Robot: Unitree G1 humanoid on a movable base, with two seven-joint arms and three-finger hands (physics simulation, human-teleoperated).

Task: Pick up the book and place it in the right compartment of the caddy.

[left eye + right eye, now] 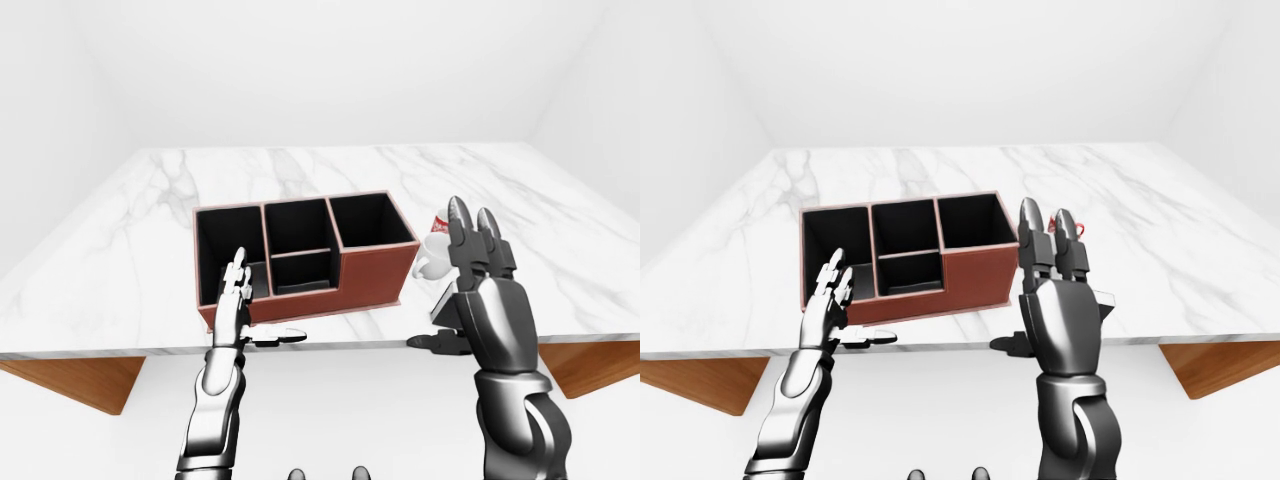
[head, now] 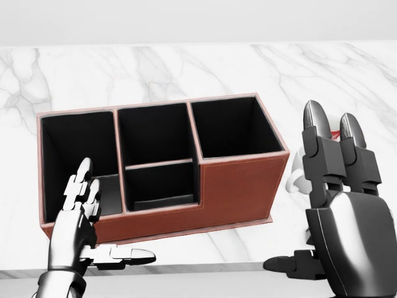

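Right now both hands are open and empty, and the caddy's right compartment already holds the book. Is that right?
Not quite. Both the left hand and the right hand are open and empty, but the right compartment of the caddy holds nothing: the head view shows only its dark interior. The book can be partly made out on the table behind the right hand now.

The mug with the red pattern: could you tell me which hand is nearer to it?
Right. The right hand is raised right before the mug, hiding most of it; the left hand is in front of the caddy, on the left.
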